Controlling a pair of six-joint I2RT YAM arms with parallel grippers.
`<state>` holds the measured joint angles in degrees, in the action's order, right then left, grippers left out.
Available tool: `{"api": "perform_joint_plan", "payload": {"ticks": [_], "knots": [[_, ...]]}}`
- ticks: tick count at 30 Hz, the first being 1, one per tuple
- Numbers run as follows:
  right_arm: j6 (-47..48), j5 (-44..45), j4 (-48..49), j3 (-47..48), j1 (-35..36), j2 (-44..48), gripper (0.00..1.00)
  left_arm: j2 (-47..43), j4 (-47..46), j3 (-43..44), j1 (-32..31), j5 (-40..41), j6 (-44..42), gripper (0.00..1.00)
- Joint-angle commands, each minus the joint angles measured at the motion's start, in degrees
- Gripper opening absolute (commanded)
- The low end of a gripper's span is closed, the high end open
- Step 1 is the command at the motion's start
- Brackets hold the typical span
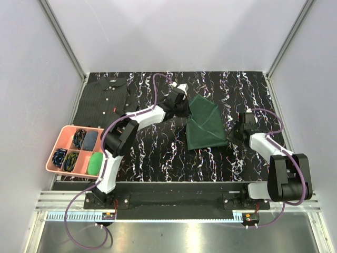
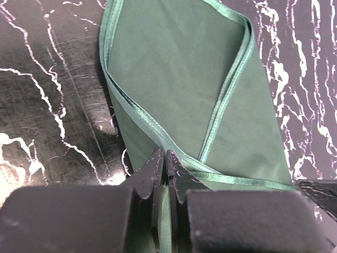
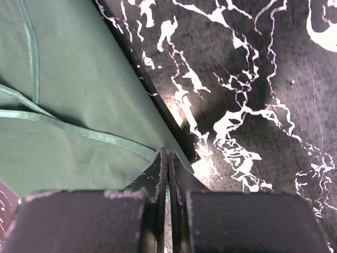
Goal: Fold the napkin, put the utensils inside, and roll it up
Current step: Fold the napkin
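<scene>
The dark green napkin point(image 1: 204, 124) lies partly folded on the black marbled table, right of centre. My left gripper point(image 1: 184, 108) is shut on the napkin's left corner; green cloth shows between its pads in the left wrist view point(image 2: 164, 158), with the napkin point(image 2: 179, 68) spreading away from it. My right gripper point(image 1: 231, 135) is shut on the napkin's right corner, and the napkin point(image 3: 68, 95) fills the left of the right wrist view, the gripper point(image 3: 167, 155) pinching its edge. The orange-red fork is out of view.
A dark pinstriped shirt point(image 1: 105, 97) lies at the table's far left. A pink compartment tray point(image 1: 59, 141) with coiled cables and a green item point(image 1: 95, 163) sits at the left edge. White walls enclose the table point(image 1: 158, 153).
</scene>
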<state>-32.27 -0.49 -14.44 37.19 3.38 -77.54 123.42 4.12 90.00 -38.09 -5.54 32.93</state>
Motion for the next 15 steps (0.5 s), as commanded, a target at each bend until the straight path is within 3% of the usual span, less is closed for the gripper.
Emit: {"api": "perform_joint_plan", "payload": {"ticks": [1, 8, 10, 11, 12, 15], "knots": [[2.3, 1.4, 2.7, 2.7, 0.1, 0.5, 0.00, -1.1, -2.5, 1.8, 0.0, 3.2, 0.1, 0.06], [3.6, 3.4, 5.3, 3.2, 0.1, -4.2, 0.00, 0.2, -2.4, 2.3, 0.0, 3.6, 0.6, 0.07], [3.3, 3.7, 5.3, 3.7, 0.1, -5.2, 0.00, 0.7, -2.1, 2.6, 0.3, 4.0, 0.6, 0.11], [2.6, 3.7, 5.1, 3.8, 0.1, -5.6, 0.02, 0.8, -1.8, 2.6, 0.4, 4.0, 0.6, 0.19], [2.3, 3.6, 5.0, 3.9, 0.1, -6.3, 0.05, 0.8, -1.7, 2.6, 0.6, 4.0, 0.7, 0.25], [1.6, 2.3, 4.4, 4.1, 0.1, -6.3, 0.35, 0.2, -1.7, 2.2, 1.0, 4.0, 0.6, 0.47]]}}
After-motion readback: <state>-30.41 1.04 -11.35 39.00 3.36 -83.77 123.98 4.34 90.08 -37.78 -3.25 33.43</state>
